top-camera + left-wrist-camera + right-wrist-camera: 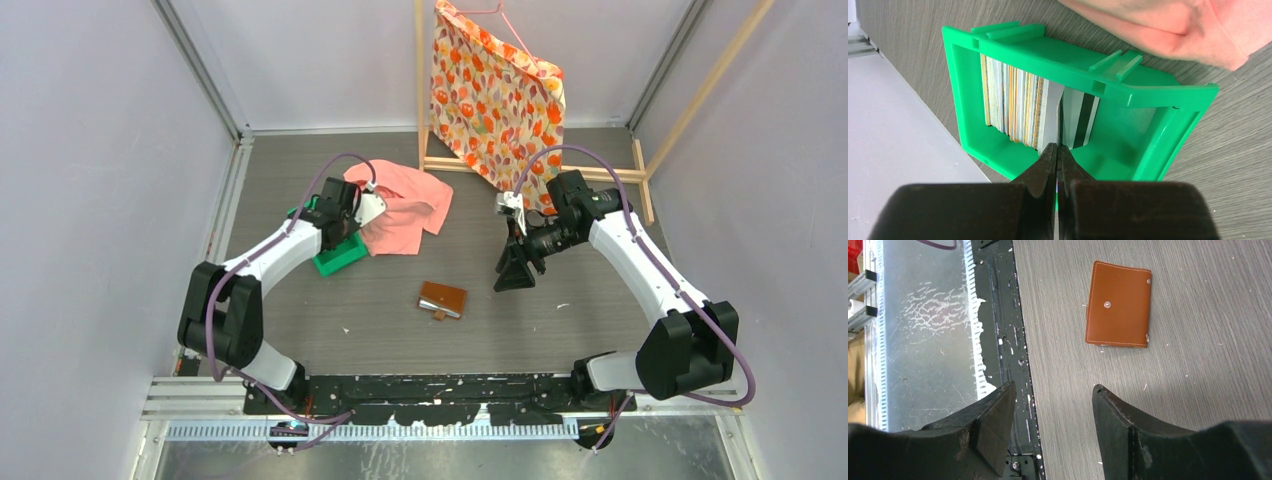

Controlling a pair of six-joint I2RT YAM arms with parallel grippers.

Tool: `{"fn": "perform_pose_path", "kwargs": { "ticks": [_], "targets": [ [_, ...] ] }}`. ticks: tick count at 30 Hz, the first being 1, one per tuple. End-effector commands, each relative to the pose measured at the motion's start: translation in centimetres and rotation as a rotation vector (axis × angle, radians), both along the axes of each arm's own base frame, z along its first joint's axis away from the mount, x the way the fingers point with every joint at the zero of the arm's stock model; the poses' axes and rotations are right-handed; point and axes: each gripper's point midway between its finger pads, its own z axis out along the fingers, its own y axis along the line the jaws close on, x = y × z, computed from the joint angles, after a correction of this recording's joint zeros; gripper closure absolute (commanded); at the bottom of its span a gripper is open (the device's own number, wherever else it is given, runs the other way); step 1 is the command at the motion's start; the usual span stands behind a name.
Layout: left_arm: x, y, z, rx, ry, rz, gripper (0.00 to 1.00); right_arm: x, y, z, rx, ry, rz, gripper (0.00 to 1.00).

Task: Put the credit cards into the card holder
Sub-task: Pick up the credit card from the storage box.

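Green tray (1158, 95), upright credit cards (1018, 105) inside

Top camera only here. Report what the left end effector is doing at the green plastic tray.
Observer: Left wrist view: the left end effector is shut, tips at the edge of one of the thin credit cards standing on edge in the green plastic tray.
Operator: Now the other arm's view.
Observer: A brown leather card holder lies folded shut, snap stud facing up.
Operator: Add that arm's state.
Observer: The right end effector is open, nothing between its fingers.
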Motion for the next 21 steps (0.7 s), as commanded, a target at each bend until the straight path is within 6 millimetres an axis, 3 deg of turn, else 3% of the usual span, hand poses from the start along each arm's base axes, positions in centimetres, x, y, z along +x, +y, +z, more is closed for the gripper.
{"fn": "perform_pose_path", "kwargs": {
  "ticks": [1,8,14,18,21],
  "targets": [
    [0.3,-0.4,2.2,-0.048,-0.068,0.001,1.0,0.3,0.3,1.5,0.04,-0.045,0.014,0.38],
    [-0.6,-0.1,4.4,-0.079,-0.091,0.04,1.0,0.3,0.3,1.5,0.042,-0.046,0.016,0.37],
    [-1.4,0.4,8.0,-0.152,-0.131,0.166,1.0,0.3,0.3,1.5,0.042,-0.046,0.018,0.37],
    [-3.2,-0.7,10.6,-0.309,-0.118,0.248,1.0,0.3,0.4,1.6,0.047,-0.045,0.018,0.37],
    [-5.2,-2.9,12.8,-0.507,-0.094,0.278,1.0,0.2,0.4,1.6,0.05,-0.042,0.018,0.38]
  ]
}}
